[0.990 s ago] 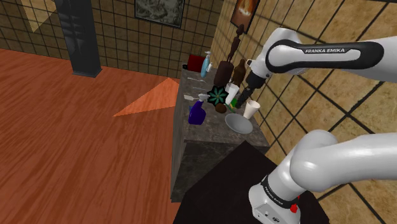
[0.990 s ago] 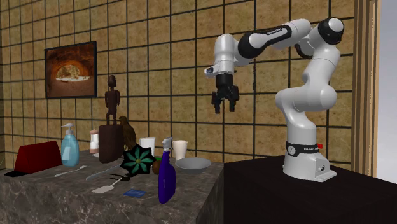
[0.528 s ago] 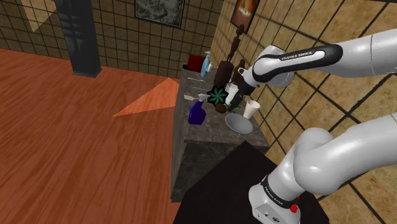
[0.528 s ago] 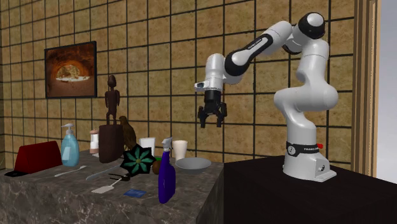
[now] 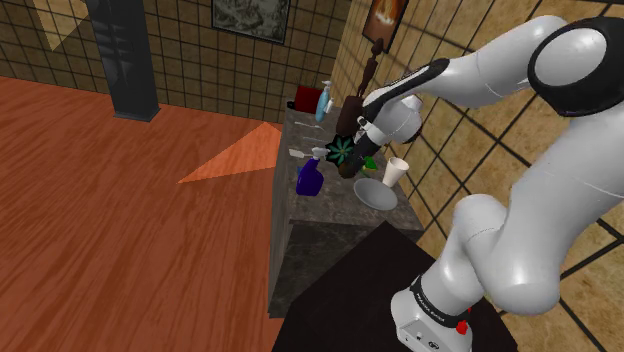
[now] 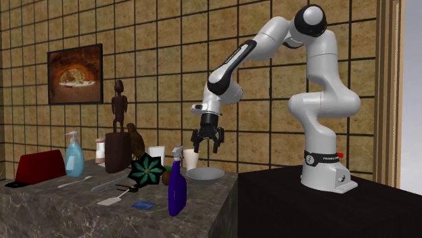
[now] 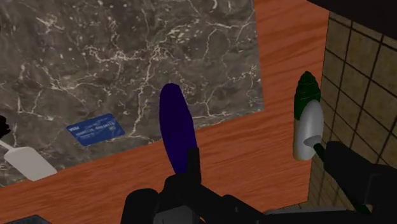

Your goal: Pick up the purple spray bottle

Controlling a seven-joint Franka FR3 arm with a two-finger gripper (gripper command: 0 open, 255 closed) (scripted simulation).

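The purple spray bottle (image 6: 177,191) stands upright near the front edge of the marble counter (image 6: 81,199), its pale spray head on top. In the shoulder view the bottle (image 5: 310,179) is at the counter's left edge. My black gripper (image 6: 205,145) hangs open above the counter, over the white cup and grey bowl, higher than the bottle and to its right in the second exterior view. In the shoulder view the gripper (image 5: 361,151) sits to the right of the bottle. The wrist view looks down on the bottle (image 7: 177,129) from above, ahead of the fingers; nothing is held.
A white cup (image 6: 191,159), a grey bowl (image 6: 205,175) and a green star-shaped ornament (image 6: 146,169) crowd the counter under and beside the gripper. A blue card (image 7: 95,129) and a white spatula (image 7: 25,159) lie near the bottle. A dark statue (image 6: 119,135), a blue dispenser (image 6: 74,155) and a red object (image 6: 39,165) stand farther off.
The arm has swung down and toward the second exterior view's left, bringing the gripper from high near the stand to just above the cup and bowl. The fingers stay open.
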